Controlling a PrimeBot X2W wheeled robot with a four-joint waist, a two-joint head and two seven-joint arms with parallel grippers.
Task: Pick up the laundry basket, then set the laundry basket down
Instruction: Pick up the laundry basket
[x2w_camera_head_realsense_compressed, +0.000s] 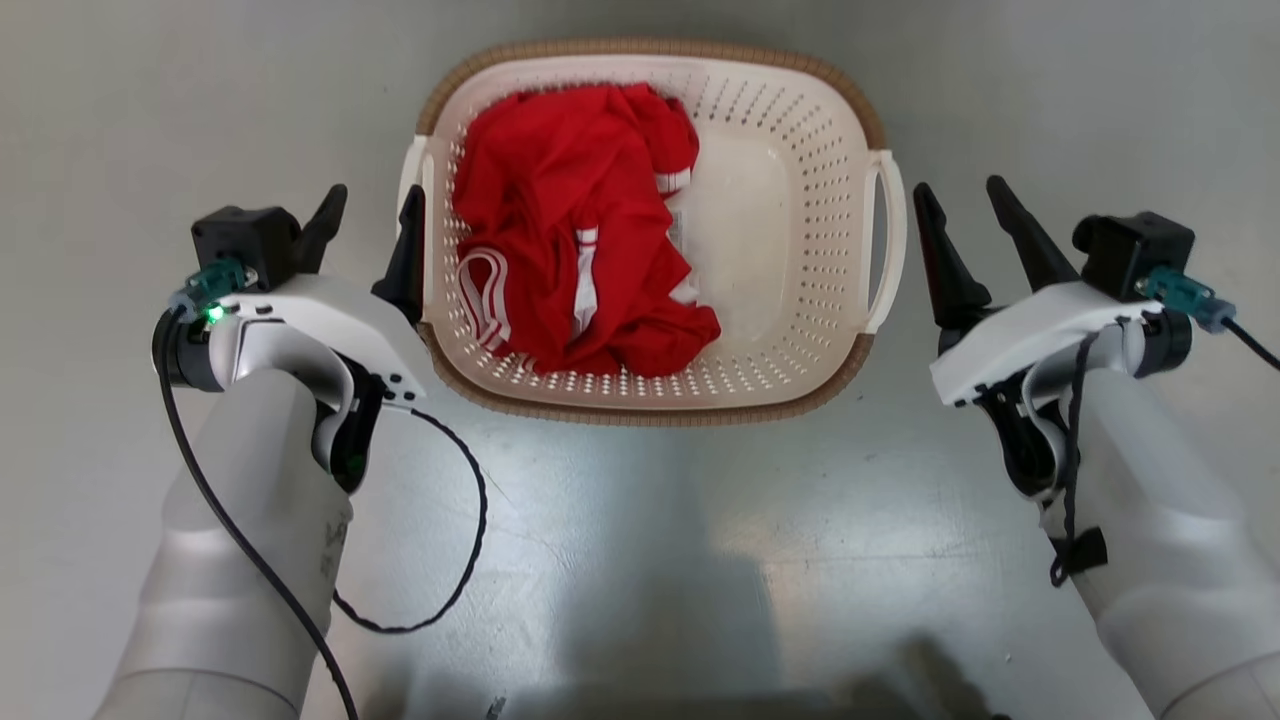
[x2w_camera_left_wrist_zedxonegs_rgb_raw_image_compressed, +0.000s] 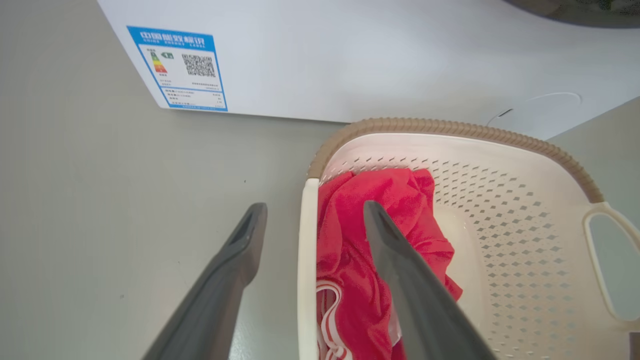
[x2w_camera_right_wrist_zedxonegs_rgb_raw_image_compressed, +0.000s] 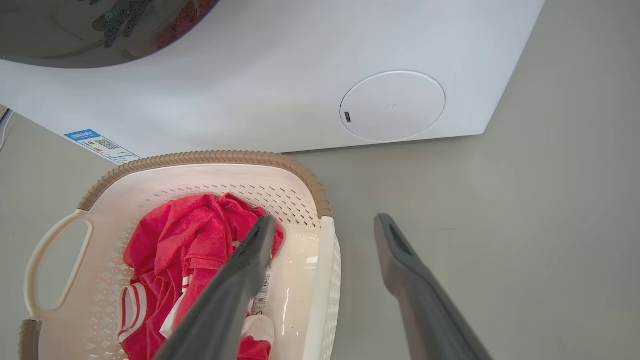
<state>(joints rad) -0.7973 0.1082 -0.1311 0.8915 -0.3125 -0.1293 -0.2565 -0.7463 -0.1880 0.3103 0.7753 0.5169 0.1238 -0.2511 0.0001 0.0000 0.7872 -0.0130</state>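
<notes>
Laundry basket (x2w_camera_head_realsense_compressed: 800, 230) on floor (x2w_camera_head_realsense_compressed: 640, 520), washing machine (x2w_camera_right_wrist_zedxonegs_rgb_raw_image_compressed: 250, 90) in wrist views

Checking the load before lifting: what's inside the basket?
A crumpled red, white-striped garment fills the left half of the basket; the right half's floor is bare. Anything under the cloth is hidden.

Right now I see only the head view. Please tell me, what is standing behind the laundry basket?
Observer: A white washing machine stands just beyond the far rim of the laundry basket.
Operator: Is the left handle between the left fingers?
Observer: In the left wrist view, yes. The left gripper is open and the left handle lies between its fingers, the inner one over the red garment.
Operator: And the right side?
Observer: In the right wrist view the right handle likewise sits between the fingers of the open right gripper.
</notes>
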